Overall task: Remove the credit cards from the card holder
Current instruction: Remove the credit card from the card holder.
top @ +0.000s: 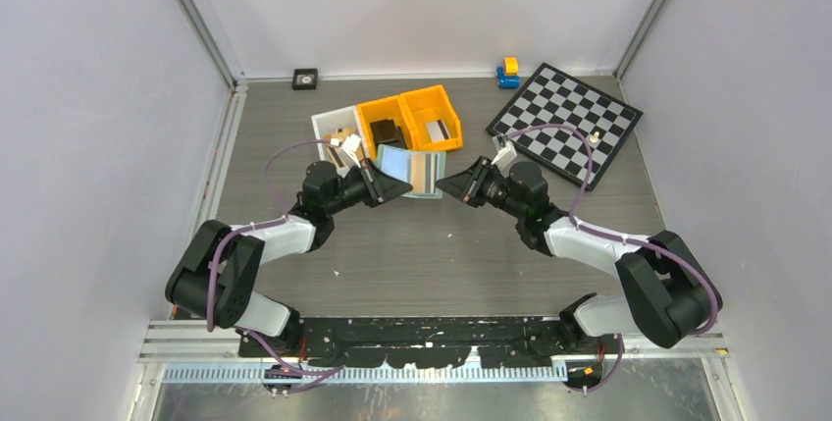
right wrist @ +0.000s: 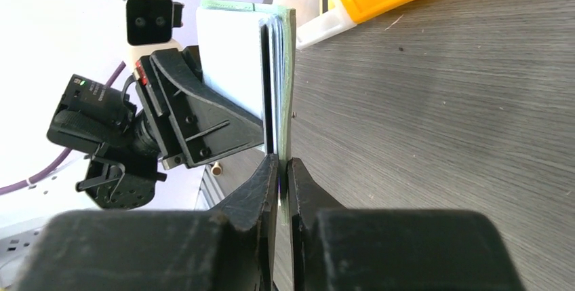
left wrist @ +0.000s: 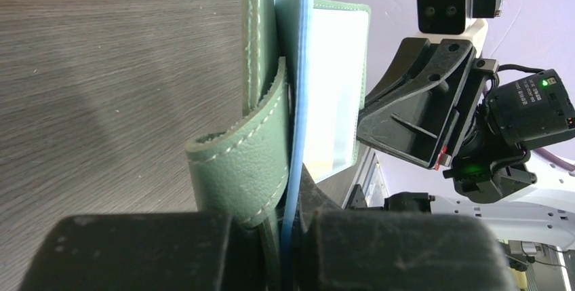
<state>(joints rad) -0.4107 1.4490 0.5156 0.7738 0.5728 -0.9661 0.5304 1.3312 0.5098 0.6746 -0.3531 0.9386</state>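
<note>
2 grippers: left gripper (left wrist: pixel 288 220) clamps the strap side and a blue sleeve of the pale sage-green stitched folding card holder (top: pixel 417 172); right gripper (right wrist: pixel 285 169) pinches the opposite cover edge.
Holder position: spread between both, just before the orange plastic bins (top: pixel 429 93).
Handling: likely light and floppy; glossy sleeves may slip.
Grip advice: hold the stitched covers, pull cards by any exposed edge.
</note>
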